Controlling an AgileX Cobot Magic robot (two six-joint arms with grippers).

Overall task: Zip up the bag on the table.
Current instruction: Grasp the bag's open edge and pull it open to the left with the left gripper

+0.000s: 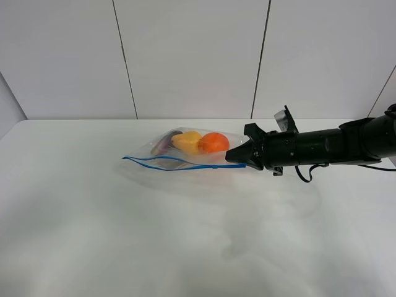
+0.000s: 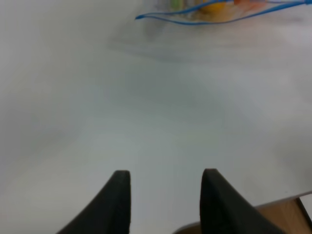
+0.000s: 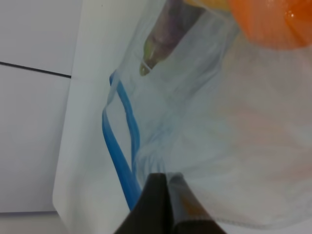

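The clear bag (image 1: 162, 158) lies on the white table (image 1: 124, 235) with an orange (image 1: 213, 143), a yellow fruit (image 1: 187, 142) and a purple eggplant (image 1: 164, 143) inside. Its blue zipper strip (image 1: 148, 163) runs along the near edge, and the two halves stand apart toward the left end. My right gripper (image 1: 230, 158) is shut on the bag's right corner by the zipper; the right wrist view shows my right gripper (image 3: 166, 178) pinching plastic beside the blue strip (image 3: 119, 151). My left gripper (image 2: 165, 173) hangs open over bare table, well short of the bag (image 2: 214, 12).
A white panelled wall (image 1: 192, 55) rises behind the table's far edge. A strip of wood-coloured surface (image 2: 287, 214) shows past the table edge in the left wrist view. The left arm is outside the exterior high view.
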